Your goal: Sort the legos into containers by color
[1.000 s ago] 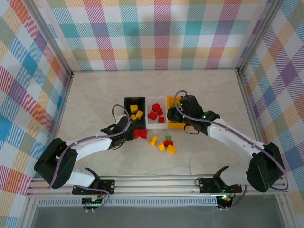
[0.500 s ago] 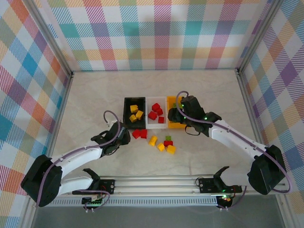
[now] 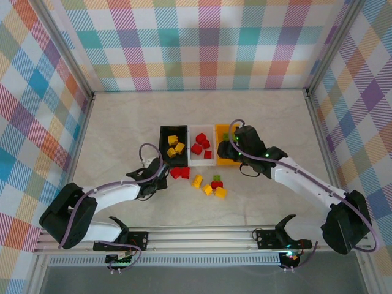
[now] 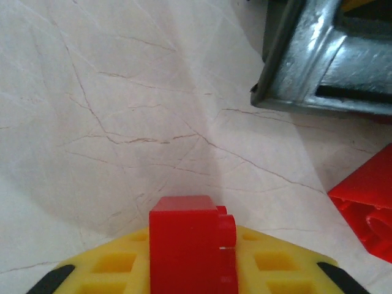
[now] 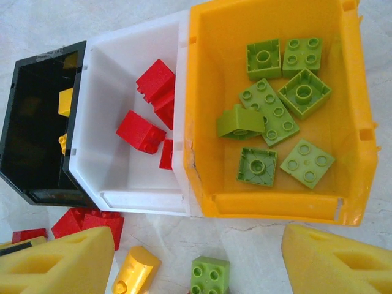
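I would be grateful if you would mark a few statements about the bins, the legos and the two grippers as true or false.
1. The left gripper is shut on a red lego. True.
2. The orange-yellow bin holds yellow legos. False: it holds lime green legos.
3. The white bin holds red legos. True.
4. The right gripper grips a green lego. False: it is open and holds nothing, above the near edge of the bins.
5. Every lego already lies in a bin. False: several loose legos lie on the table in front of the bins.
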{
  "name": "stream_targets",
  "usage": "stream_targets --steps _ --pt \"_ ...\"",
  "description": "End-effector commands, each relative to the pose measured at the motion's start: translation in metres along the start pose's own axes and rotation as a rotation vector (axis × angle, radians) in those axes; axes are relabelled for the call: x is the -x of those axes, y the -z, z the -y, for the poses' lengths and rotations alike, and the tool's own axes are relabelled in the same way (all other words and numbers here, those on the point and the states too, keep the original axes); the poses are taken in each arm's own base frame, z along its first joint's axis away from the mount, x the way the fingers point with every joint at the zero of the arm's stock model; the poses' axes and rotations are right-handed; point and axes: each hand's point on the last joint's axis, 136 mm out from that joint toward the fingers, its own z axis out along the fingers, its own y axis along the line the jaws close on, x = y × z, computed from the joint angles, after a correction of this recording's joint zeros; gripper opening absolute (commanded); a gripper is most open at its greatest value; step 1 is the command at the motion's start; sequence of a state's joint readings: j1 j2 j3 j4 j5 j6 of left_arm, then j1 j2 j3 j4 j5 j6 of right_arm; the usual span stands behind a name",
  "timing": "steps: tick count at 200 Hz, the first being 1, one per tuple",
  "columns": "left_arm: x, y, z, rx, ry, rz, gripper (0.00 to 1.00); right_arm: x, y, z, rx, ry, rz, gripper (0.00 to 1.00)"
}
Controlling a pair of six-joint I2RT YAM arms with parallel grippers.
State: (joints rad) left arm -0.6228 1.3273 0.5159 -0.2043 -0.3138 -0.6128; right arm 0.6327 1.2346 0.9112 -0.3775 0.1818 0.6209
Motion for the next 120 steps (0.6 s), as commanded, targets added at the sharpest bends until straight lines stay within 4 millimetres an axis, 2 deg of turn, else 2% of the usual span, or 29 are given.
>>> stream_targets --steps 1,17,31,34,45,63,89,120 --pt "0.018 0.012 0.013 -0.043 0.024 0.043 0.2 -0.002 0.006 0.002 0.012 -0.02 0.015 0.73" --pt "0.027 0.029 0.028 -0.097 0.011 0.062 0.17 -0.01 0.007 0.008 0.008 -0.03 0.006 0.73" --pt "0.042 0.05 0.055 -0.174 -0.001 0.099 0.16 -0.02 0.007 0.014 0.007 -0.04 -0.006 0.73" --pt "0.04 0.053 0.057 -0.17 -0.015 0.088 0.16 -0.022 0.007 0.016 0.006 -0.044 -0.009 0.73" --pt "0.051 0.067 0.08 -0.215 -0.042 0.105 0.16 -0.032 0.007 0.022 0.002 -0.054 -0.022 0.73" --pt "0.07 0.079 0.122 -0.268 -0.093 0.116 0.16 -0.046 0.007 0.032 -0.003 -0.074 -0.038 0.73" --pt "0.09 0.069 0.179 -0.284 -0.164 0.097 0.15 -0.062 0.007 0.043 -0.021 -0.087 -0.06 0.73" --pt "0.114 0.036 0.211 -0.216 -0.208 0.086 0.15 -0.071 0.008 0.048 -0.022 -0.092 -0.08 0.73"
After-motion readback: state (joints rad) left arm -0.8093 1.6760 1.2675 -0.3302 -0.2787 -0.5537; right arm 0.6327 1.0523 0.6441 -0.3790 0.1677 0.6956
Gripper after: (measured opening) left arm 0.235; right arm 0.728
